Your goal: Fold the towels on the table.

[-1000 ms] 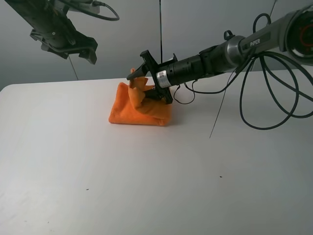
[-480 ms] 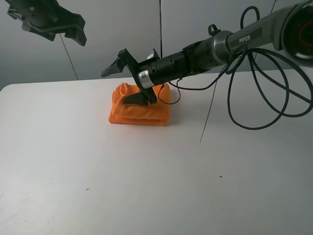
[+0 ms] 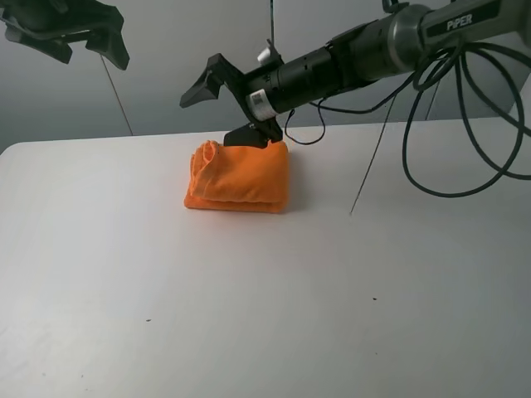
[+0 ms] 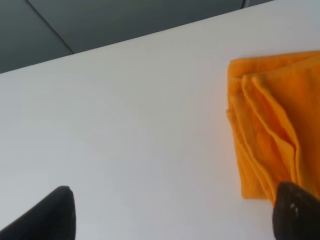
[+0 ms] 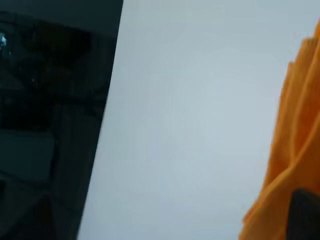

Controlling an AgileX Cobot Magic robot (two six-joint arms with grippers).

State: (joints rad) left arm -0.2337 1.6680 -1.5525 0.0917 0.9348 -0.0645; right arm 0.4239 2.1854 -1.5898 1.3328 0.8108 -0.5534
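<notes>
The orange towel [image 3: 236,176] lies folded in a compact bundle on the white table [image 3: 265,290], at the back middle. My right gripper [image 3: 222,109] hangs open well above the towel's far edge, empty. My left gripper [image 3: 70,33] is high above the table's back left, far from the towel. The left wrist view shows the towel [image 4: 272,125] with layered folded edges, and my open, empty left gripper [image 4: 172,220]. The right wrist view shows the towel's edge [image 5: 295,150] and one fingertip [image 5: 305,215].
Black cables [image 3: 465,124] loop down from the right arm to the table's back right. A thin dark cord [image 3: 369,166] hangs beside the towel. A grey wall [image 3: 166,99] runs behind the table.
My right gripper let go of the towel's raised fold, opened and lifted up off the bundle. The fold dropped flat. My left gripper moved up and to the left.
</notes>
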